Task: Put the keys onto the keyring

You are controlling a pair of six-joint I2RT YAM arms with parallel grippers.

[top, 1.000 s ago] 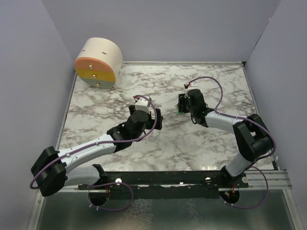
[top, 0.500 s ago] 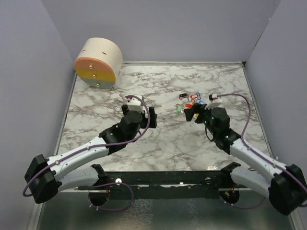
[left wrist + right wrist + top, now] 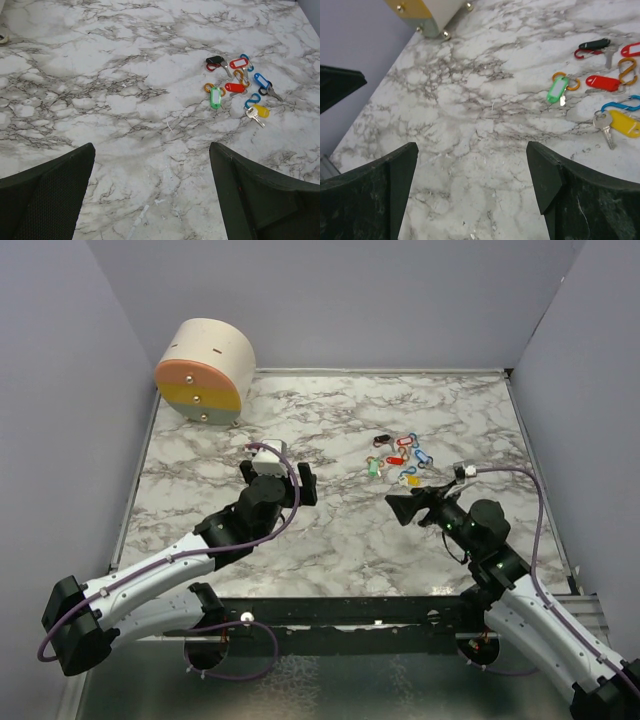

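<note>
Keys loose on table, both grippers released.
You see the keys (image 3: 234, 87) clustered on the marble table (image 3: 300, 420), ahead of the empty, wide-open left gripper (image 3: 151, 148) and right gripper (image 3: 472, 145); only the wrist views resolve the silver blades.

From above, the keys (image 3: 400, 455) are too small to tell whether any share a ring. In the right wrist view, the right edge cuts off a red tag (image 3: 631, 49) and a blue ring (image 3: 620, 104), and the top edge crops the round drum (image 3: 437, 12). The right arm (image 3: 540, 615) runs out of the overhead view's lower corner.
</note>
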